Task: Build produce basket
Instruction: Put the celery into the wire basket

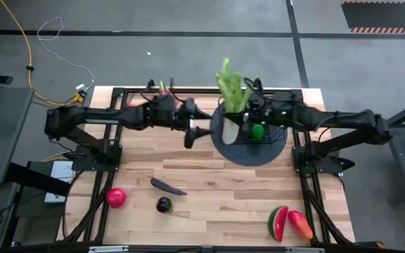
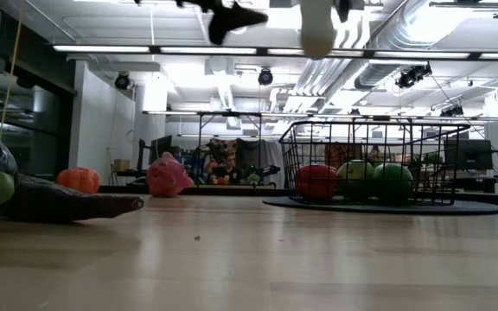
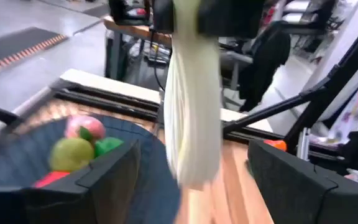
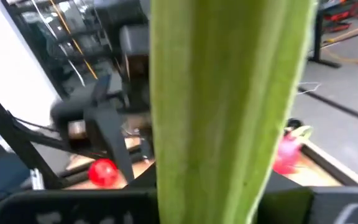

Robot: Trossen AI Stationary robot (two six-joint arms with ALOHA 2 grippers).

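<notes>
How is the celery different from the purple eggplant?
The celery is green and pale at its base; the eggplant is dark purple. The celery is up in the air over the basket, held by the right gripper; the eggplant lies flat on the table, with nothing touching it. The celery has leafy tops; the eggplant is smooth and tapered. Both are long and narrow.

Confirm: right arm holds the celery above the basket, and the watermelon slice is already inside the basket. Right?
Half right. The right gripper does hold the celery above the basket, but the watermelon slice is not inside: the high view shows it lying on the table near the front right corner, beside the mango.
</notes>
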